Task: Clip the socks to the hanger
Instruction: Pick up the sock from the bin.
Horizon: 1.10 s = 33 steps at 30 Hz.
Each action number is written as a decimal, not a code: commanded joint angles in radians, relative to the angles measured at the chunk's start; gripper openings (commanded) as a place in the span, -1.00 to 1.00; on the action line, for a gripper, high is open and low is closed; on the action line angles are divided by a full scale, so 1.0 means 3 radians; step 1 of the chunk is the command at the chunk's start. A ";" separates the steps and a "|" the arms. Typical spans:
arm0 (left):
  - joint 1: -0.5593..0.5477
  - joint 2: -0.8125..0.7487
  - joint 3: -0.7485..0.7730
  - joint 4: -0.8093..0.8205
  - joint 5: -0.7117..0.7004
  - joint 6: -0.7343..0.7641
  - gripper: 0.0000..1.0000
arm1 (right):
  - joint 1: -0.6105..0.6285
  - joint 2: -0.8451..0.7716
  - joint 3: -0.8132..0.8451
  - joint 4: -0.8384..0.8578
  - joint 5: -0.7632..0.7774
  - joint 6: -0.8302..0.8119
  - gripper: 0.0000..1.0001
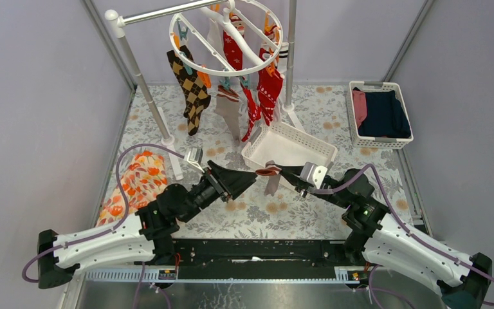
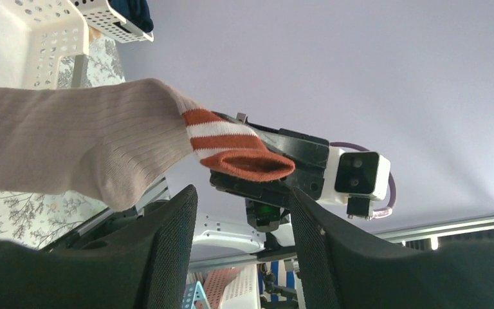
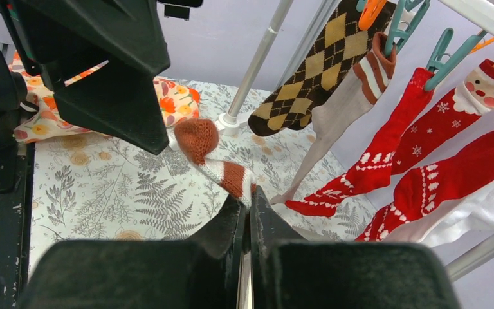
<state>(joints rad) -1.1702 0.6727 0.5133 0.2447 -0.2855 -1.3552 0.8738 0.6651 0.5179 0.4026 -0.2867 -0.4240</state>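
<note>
Overhead, the round white hanger (image 1: 226, 67) carries an argyle sock (image 1: 192, 90), a taupe sock with a striped cuff (image 1: 230, 111) and red Christmas socks (image 1: 267, 90) on its clips. High over the floral mat, my right gripper (image 1: 282, 171) (image 3: 249, 193) is shut on the orange-and-white striped cuff of another taupe sock (image 2: 90, 148) (image 3: 201, 138); the foot hangs down. My left gripper (image 1: 252, 177) (image 2: 241, 193) faces it, open, its fingertips (image 2: 183, 199) just short of the cuff end (image 2: 247, 164), nothing between them.
A white slatted basket (image 1: 309, 138) stands just behind the two grippers. Another basket (image 1: 381, 142) with navy and pink clothes sits at the back right. An orange floral cloth (image 1: 135, 183) lies at the left. Grey poles (image 1: 145, 90) (image 1: 291, 58) flank the hanger.
</note>
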 commanded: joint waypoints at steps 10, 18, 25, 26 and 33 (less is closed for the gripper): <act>0.0092 0.0357 0.0041 0.0580 -0.0072 0.0008 -0.13 | 0.0027 -0.0036 -0.0014 0.0236 -0.0158 -0.0009 -1.00; 0.0174 0.0553 0.0014 0.0824 0.0133 -0.0073 -0.55 | 0.0024 -0.0032 -0.0004 0.0218 -0.0161 -0.0020 -1.00; 0.0268 0.0478 0.0015 0.0711 0.0211 0.0193 -1.00 | 0.0024 -0.0012 0.0013 0.0151 -0.0182 -0.0003 -0.93; 0.0278 0.0455 0.0050 0.0586 0.0197 0.0341 -1.00 | 0.0023 -0.0024 0.0026 0.0109 -0.0184 -0.0006 -0.87; 0.0290 0.0315 0.0727 -0.0893 -0.0231 0.1768 -1.00 | 0.0027 -0.0084 0.0115 -0.0155 -0.0173 0.0187 0.12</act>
<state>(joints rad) -1.0920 0.7918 0.6052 0.2192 -0.2615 -1.1160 0.8738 0.6601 0.5106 0.3737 -0.3355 -0.4129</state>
